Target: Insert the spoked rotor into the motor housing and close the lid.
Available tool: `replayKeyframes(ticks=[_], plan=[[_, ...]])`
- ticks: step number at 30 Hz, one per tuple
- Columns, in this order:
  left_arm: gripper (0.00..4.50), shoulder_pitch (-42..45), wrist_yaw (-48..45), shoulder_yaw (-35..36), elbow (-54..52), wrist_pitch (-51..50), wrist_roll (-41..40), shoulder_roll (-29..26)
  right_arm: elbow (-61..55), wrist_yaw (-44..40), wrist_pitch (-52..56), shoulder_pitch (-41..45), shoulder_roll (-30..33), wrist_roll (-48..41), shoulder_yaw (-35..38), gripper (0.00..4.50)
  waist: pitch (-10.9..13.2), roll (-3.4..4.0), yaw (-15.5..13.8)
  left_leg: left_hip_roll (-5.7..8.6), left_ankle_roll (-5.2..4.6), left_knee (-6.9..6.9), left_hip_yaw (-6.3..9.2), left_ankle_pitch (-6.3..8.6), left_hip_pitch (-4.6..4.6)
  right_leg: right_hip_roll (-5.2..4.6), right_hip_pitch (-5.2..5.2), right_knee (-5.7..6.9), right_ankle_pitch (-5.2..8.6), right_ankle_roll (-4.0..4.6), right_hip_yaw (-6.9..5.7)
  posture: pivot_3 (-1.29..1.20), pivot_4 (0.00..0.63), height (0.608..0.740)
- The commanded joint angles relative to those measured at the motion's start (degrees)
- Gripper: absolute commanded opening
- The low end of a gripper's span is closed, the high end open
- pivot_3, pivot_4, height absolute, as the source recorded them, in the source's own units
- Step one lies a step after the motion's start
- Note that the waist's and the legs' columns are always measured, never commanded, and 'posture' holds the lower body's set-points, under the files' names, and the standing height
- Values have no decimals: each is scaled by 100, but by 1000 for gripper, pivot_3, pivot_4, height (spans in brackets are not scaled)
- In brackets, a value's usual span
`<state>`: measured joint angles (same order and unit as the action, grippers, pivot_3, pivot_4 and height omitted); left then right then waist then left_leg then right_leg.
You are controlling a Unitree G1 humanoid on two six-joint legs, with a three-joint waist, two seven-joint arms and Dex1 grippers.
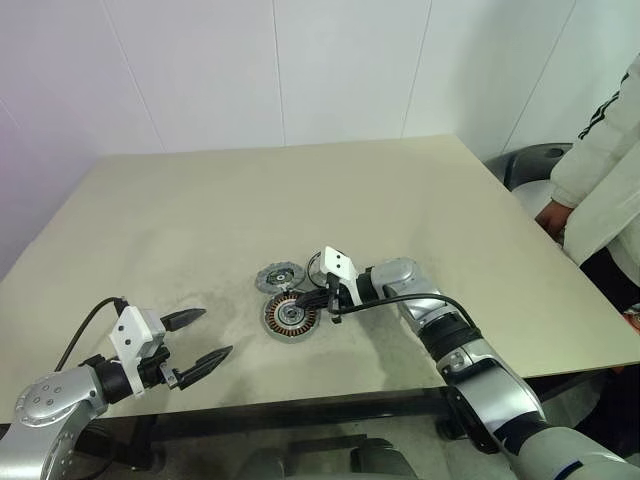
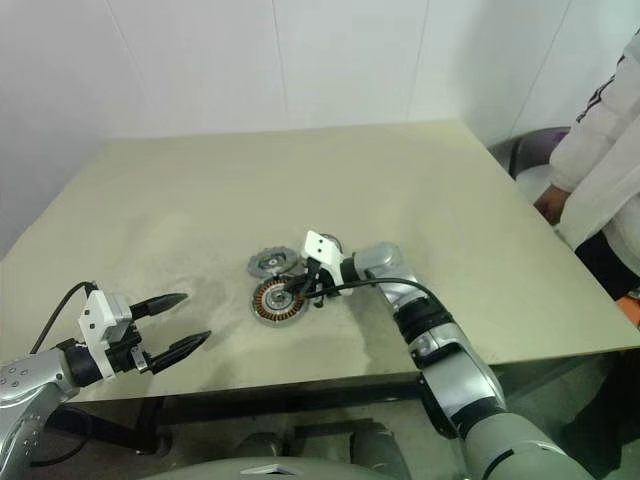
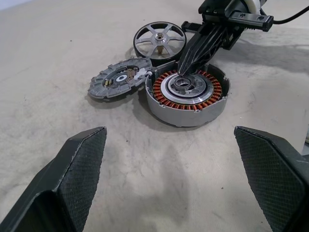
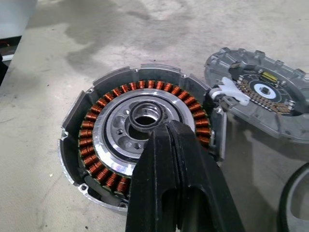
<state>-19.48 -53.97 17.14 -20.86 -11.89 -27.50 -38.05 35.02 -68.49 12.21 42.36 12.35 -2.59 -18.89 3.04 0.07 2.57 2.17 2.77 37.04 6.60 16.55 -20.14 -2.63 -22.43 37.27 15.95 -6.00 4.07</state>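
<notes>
While my right gripper (image 4: 161, 130) has its fingers pressed together with nothing seen between them, its tips rest at the pale hub of the motor housing (image 1: 290, 316), right by a thin dark ring (image 4: 143, 122) seated there; I cannot tell whether they press on it. My left gripper (image 1: 215, 333) hangs spread wide and empty over the near-left part of the table (image 1: 150, 200), well apart from the parts. I judge the task to be at its start: the spoked rotor (image 3: 118, 77) is not yet in, lying on the table just to the far right of the housing, a small gap away from its wall. The lid (image 3: 159, 41) lies just beyond the housing, circuit-board face up. Being round, the rotor has no long axis; it lies nearly flat, its detailed face upward. The housing sits open side up, copper windings showing. My next move, as I see it, calls for lifting the right tips clear of the hub, opening them, taking the rotor by its rim and keeping it level above the housing's centre.
</notes>
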Motion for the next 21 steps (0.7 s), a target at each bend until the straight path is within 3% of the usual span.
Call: replayKeyframes(ticks=[1, 9, 21], plan=[[4500, 69, -2, 83, -25, 118, 13, -48, -220, 8, 30, 331, -81, -211, 232, 23, 0, 0, 1, 0, 0, 0, 0, 0, 0, 0, 0, 0, 0, 0, 0, 0, 0, 740], [4500, 94, 2, 75, -8, 134, 26, -16, -522, -61, 38, 248, -420, -68, -139, 23, 0, 1, 2, -1, 0, -6, 1, 0, -4, 1, -7, -1, -7, -12, 0, 0, 0, 740], [4500, 26, 77, 92, -106, 124, 20, 28, -475, -58, -266, 297, -189, 328, -500, 23, 1, 1, 1, 0, 0, -6, 2, 0, -4, -1, -6, -3, -6, -11, -1, 0, 0, 740]])
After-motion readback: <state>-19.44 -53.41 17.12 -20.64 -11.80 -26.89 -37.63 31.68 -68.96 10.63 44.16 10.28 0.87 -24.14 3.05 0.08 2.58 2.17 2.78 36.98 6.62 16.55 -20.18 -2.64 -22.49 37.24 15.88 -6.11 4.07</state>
